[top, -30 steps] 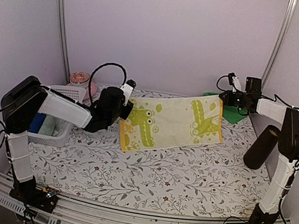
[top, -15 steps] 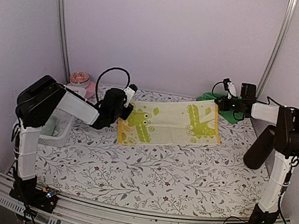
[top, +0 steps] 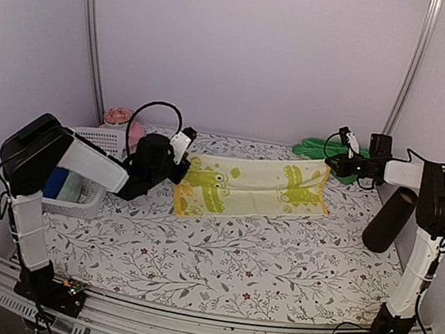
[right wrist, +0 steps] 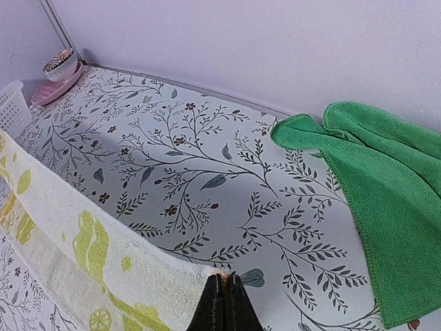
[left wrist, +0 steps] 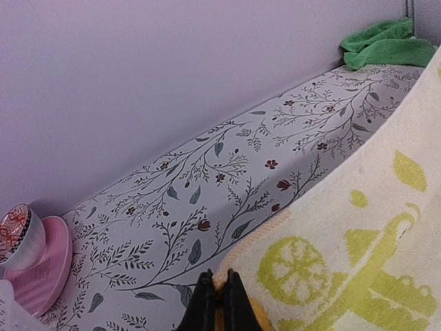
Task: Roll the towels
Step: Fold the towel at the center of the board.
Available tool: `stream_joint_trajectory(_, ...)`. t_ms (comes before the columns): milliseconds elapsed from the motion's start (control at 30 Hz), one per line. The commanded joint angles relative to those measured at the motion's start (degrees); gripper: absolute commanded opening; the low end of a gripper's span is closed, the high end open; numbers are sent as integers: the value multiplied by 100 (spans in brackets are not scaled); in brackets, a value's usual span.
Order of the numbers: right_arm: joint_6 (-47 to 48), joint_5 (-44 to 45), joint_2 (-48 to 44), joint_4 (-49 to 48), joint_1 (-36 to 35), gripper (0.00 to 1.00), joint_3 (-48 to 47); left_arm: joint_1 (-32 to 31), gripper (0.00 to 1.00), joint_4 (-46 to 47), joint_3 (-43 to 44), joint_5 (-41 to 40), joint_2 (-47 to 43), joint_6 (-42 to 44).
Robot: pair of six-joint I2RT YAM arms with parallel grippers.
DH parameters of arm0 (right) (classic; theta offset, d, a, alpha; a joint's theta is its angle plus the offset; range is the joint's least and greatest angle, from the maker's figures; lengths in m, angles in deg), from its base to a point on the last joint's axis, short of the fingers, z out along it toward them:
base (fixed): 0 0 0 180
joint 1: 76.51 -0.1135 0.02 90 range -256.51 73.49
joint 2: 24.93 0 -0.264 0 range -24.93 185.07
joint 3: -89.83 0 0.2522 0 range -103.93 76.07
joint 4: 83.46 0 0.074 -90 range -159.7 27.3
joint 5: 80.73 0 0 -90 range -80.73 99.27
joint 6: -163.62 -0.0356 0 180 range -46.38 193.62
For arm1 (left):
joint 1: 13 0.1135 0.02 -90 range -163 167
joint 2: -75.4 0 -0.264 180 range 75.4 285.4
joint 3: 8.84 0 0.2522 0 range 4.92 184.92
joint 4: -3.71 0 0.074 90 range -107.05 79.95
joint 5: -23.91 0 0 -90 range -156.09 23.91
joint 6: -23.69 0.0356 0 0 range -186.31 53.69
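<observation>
The yellow-lime towel point(top: 249, 186) is held stretched between the two arms over the far half of the table. The left gripper point(left wrist: 219, 303) has its fingers pressed together on one upper corner, and the right gripper point(right wrist: 222, 303) pinches the opposite corner likewise. The green towel point(right wrist: 386, 200) lies crumpled in the far right corner. Below is a floral-print tablecloth point(top: 233, 262). A white basket point(top: 90, 146) and pink dish point(left wrist: 41, 265) sit far left, a black cylinder point(top: 389, 219) at the right, with lilac walls point(top: 249, 53) around.
</observation>
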Motion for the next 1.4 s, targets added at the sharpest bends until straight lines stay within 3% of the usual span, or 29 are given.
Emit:
stream_joint_trajectory(0,546,-425,-415,341,12,2,132,-43,0,142,-223,440,-234,-42)
stream_joint_trajectory(700,1770,-73,-242,1106,15,2,449,-442,3,-439,-607,658,-280,24)
stream_joint_trajectory(1367,3685,235,-431,1877,8,3,634,-522,20,-1216,-805,1184,-573,-36)
